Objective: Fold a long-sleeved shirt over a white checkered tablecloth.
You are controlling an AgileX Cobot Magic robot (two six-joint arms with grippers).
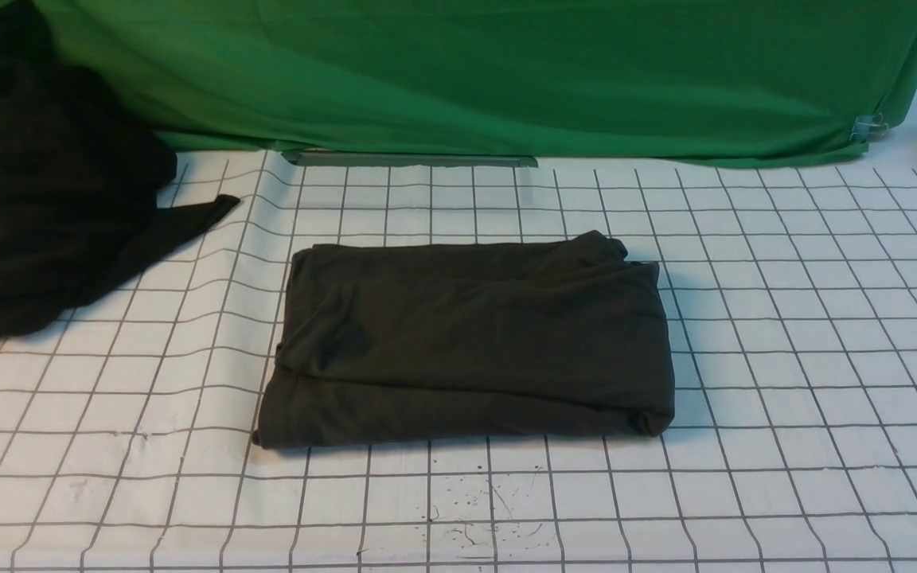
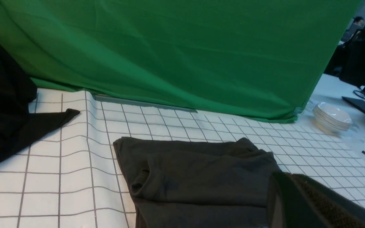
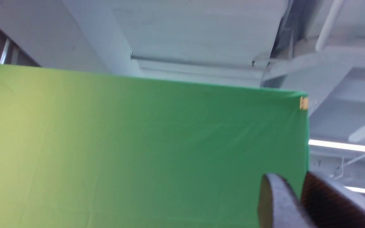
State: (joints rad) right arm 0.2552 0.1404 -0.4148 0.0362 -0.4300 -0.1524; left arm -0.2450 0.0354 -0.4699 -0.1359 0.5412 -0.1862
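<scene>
In the middle of the white checkered tablecloth [image 1: 785, 358] I see the long-sleeved shirt [image 1: 466, 346] lying folded into a flat rectangle, its neck opening showing in my left wrist view. Neither arm appears in my front view. My left gripper [image 2: 312, 202] hangs low just beside the shirt's near edge, its camera aimed across the cloth toward the green backdrop [image 1: 506, 72]; only one finger tip is in frame, but its jaws are shut on nothing. My right gripper [image 3: 299, 202] is tilted upward, looking at the backdrop's top edge and the ceiling; two fingers [image 3: 274, 202] show with a narrow gap, holding nothing. A black heap of cloth [image 1: 37, 207] sits at far left, a stack of bowls [image 2: 331, 117] at far right.
</scene>
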